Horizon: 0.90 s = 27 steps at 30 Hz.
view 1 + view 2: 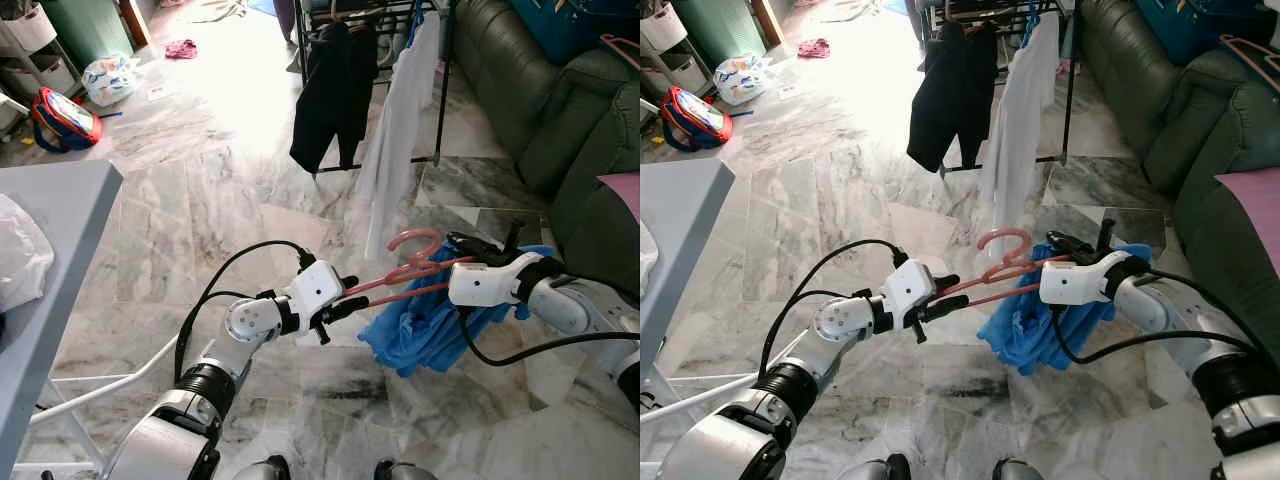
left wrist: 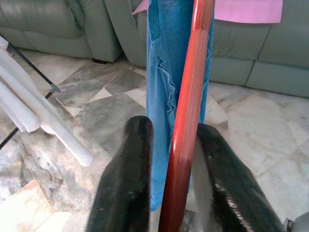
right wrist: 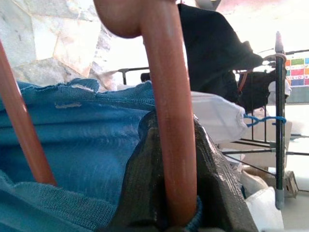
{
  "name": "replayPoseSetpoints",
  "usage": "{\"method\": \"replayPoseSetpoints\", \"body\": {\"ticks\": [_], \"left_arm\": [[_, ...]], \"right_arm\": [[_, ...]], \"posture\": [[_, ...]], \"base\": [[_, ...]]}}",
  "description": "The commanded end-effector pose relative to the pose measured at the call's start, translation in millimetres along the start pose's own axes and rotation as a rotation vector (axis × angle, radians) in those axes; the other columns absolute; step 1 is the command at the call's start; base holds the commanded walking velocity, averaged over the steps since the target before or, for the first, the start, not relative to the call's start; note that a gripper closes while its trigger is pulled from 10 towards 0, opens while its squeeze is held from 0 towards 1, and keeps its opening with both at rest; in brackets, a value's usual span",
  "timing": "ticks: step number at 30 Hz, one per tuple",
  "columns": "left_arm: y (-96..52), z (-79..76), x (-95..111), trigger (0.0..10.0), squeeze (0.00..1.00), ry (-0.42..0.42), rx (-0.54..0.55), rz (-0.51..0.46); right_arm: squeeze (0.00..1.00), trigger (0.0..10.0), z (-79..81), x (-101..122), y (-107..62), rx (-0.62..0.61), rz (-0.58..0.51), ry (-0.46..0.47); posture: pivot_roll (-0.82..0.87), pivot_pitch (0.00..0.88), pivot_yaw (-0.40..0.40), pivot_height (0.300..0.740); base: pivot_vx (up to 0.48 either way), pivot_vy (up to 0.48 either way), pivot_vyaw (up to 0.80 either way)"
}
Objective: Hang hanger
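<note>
Holding a red hanger (image 1: 405, 272) at waist height above the marble floor (image 1: 200, 190), I am gripping it with the right end effector only: left (image 1: 342, 298) open around one end, right (image 1: 462, 247) closed near the hook. A blue shirt (image 1: 425, 320) is draping from it, with the clothes rack (image 1: 370, 60) well ahead.

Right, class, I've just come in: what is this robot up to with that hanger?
The robot holds a red hanger with its right arm, above the marble floor. The left pincer is open around one end and the right pincer grips it near the hook. A blue garment droops from the hanger. The clothes rack, already carrying a black garment and a white garment, stands ahead; the hanger is not yet hung.
</note>
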State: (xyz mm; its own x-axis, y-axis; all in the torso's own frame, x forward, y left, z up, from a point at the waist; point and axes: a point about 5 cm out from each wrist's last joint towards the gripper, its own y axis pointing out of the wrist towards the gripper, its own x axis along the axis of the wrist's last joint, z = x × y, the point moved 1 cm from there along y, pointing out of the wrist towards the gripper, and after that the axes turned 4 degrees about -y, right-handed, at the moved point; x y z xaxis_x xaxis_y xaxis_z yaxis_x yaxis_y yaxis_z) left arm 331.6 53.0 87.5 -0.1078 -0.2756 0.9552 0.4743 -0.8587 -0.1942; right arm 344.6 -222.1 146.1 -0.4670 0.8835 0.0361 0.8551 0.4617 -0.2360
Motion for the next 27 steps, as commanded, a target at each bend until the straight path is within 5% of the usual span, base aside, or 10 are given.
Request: {"method": "replayPoseSetpoints", "body": {"ticks": [1, 13, 14, 15, 16, 17, 27], "left_arm": [[-0.9, -2.7, -4, 0.0, 0.0, 0.002, -0.032, 0.029], [-0.3, -4.0, -4, 0.0, 0.0, 0.007, -0.056, 0.041], [-0.5, -4.2, -5, 0.0, 0.0, 0.005, -0.056, 0.041], [-0.7, -4.4, -5, 0.0, 0.0, 0.004, -0.056, 0.042], [-0.9, -4.4, -5, 0.0, 0.0, 0.004, -0.056, 0.042], [-1.2, -4.6, -6, 0.0, 0.0, 0.002, -0.055, 0.043], [-5.5, -0.3, -12, 0.0, 0.0, -0.063, 0.002, 0.047]], "right_arm": [[0.0, 10.0, -4.1, 4, 3.6, -0.004, -0.022, -0.014], [0.0, 10.0, -1.1, 7, 5.0, 0.009, -0.039, 0.001], [0.36, 10.0, -0.9, 7, 4.7, 0.011, -0.042, 0.018], [0.49, 10.0, -0.9, 7, 4.7, 0.011, -0.043, 0.022], [0.49, 10.0, -1.0, 7, 4.6, 0.011, -0.044, 0.023], [0.98, 10.0, -0.8, 7, 4.5, 0.014, -0.047, 0.035], [1.0, 10.0, 6.4, 10, 0.8, 0.099, -0.092, 0.104]], "posture": [[-0.06, 0.187, 0.087, 0.74], [-0.06, 0.187, 0.088, 0.74], [-0.06, 0.185, 0.085, 0.74], [-0.06, 0.185, 0.085, 0.74], [-0.06, 0.185, 0.085, 0.74], [-0.06, 0.185, 0.085, 0.74], [-0.06, 0.187, 0.081, 0.74]], "base": [[0.0, 0.0, 0.0], [0.0, 0.0, 0.0], [0.0, 0.0, 0.0], [0.0, 0.0, 0.0], [0.0, 0.0, 0.0], [0.0, 0.0, 0.0], [0.0, 0.0, 0.0]]}}
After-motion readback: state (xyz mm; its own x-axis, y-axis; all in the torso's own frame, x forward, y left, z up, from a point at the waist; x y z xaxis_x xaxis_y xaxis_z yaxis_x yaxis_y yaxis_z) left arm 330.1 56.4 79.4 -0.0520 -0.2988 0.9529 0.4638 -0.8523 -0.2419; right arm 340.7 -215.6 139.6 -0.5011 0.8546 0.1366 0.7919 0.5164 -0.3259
